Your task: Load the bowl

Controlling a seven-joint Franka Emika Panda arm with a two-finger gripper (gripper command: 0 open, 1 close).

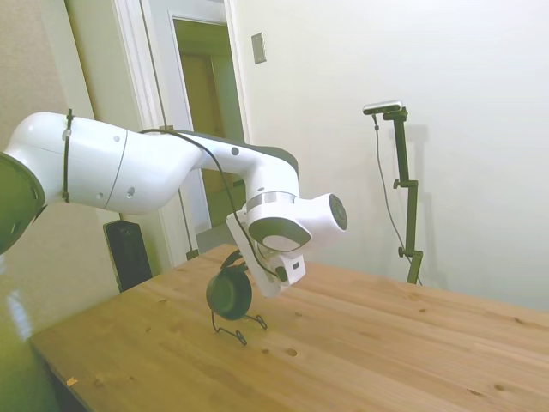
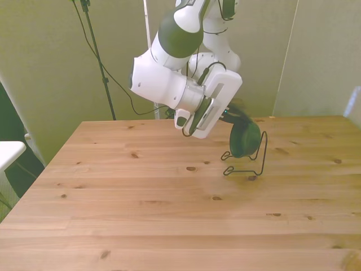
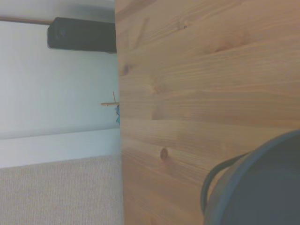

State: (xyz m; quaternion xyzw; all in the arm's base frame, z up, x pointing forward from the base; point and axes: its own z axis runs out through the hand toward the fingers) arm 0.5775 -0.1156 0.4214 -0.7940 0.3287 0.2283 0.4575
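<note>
Bowl (image 2: 243, 138) on edge at wire stand (image 2: 251, 165), by gripper (image 2: 230, 116).

Bowl (image 2: 244, 138) upright at wire stand (image 2: 246, 164) on table (image 2: 141, 214), front view's right.

The white arm (image 2: 175, 79) reached down over the far half of the wooden table (image 2: 169, 209), its wrist turned sideways toward the front view's right. The gripper (image 2: 228, 116) was at the upper edge of the dark green bowl (image 2: 243, 138); its dark fingers were at the rim, but their state could not be read. The bowl was on edge, tilted, at the thin black wire stand (image 2: 248, 161), whose feet rested on the tabletop. A black cable (image 2: 200, 70) looped along the wrist. Beyond the table's far-left corner a dark tripod (image 2: 98, 56) stood against the wall.
</note>
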